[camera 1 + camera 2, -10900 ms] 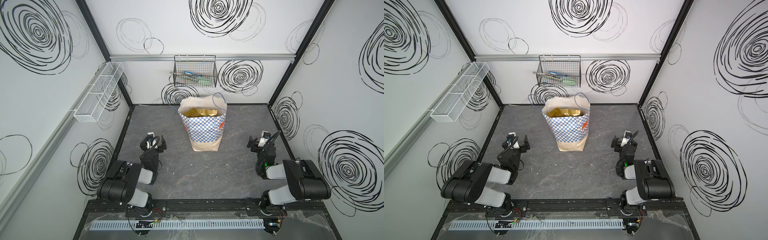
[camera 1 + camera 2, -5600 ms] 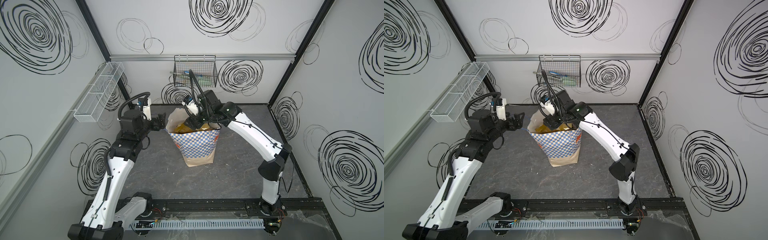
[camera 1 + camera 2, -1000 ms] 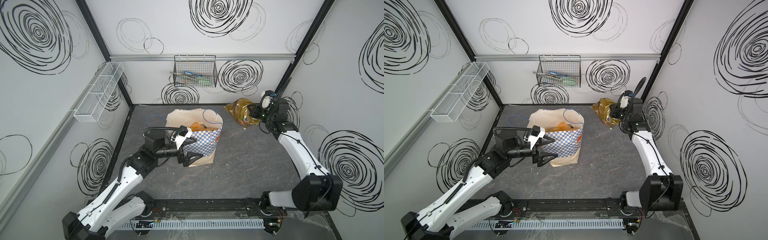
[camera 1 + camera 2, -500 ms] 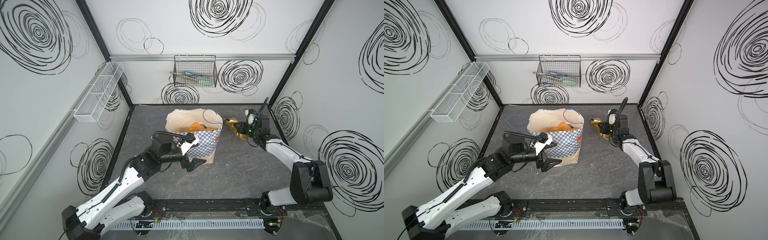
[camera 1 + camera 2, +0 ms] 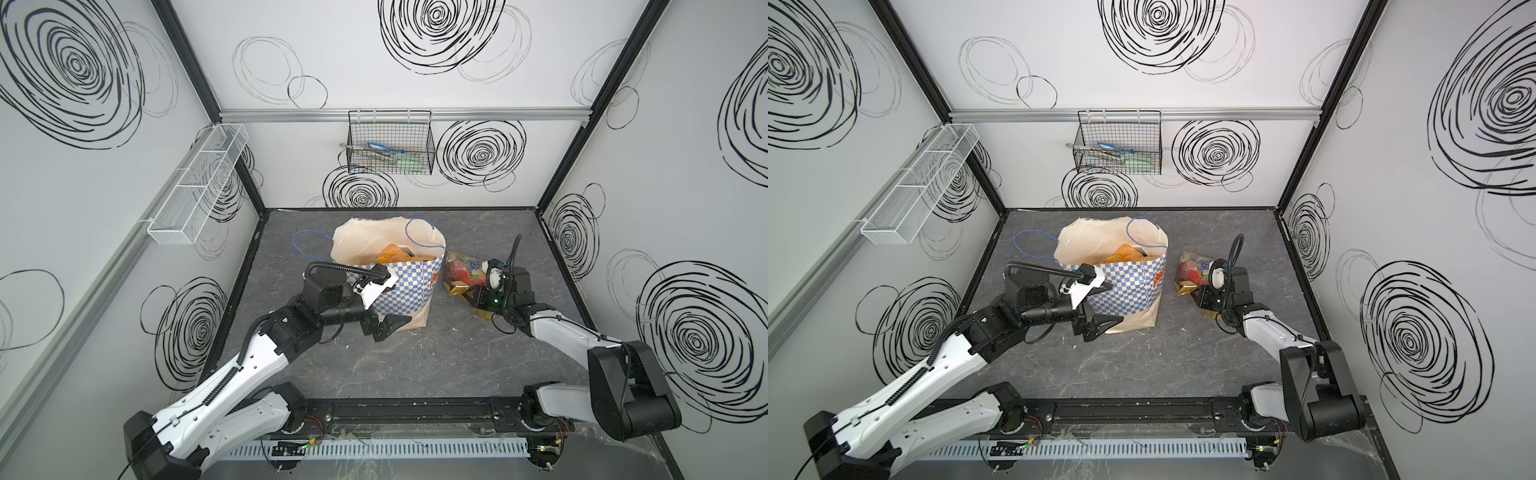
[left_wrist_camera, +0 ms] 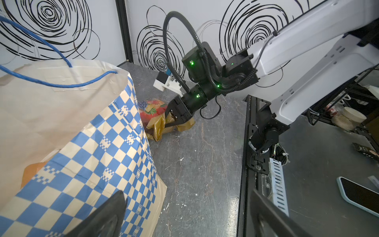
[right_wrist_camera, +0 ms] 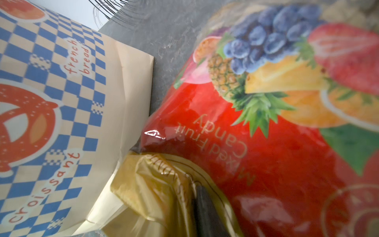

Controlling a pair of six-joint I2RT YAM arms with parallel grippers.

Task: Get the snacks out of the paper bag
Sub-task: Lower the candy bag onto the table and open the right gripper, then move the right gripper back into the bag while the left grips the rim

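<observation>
Though the right pincer (image 6: 173, 120) sits low on the gold bag (image 6: 158, 127), one dark finger (image 7: 203, 207) pressed into its foil, whether it grips or has let go cannot be told; the gold bag lies on the table (image 6: 201, 164) right under its tips, out of the paper bag (image 5: 399, 291); just past those tips is its red printed front; close on the pincer's left stands the paper bag, upright, mouth open, orange packets (image 5: 390, 253) inside, so the task looks well short of done; farther left, raised beside the bag's upper side, the left pincer (image 6: 188, 207) is spread wide and holds nothing; whether its finger touches the paper cannot be told. Likely risks: foil clinging to a finger as the right pincer rises would drag the gold bag against the paper bag; a nudge from the left pincer high on the side could tip so light a bag and spill it; a blue cord (image 6: 61, 84) loops above the rim and could snag a finger reaching in.
</observation>
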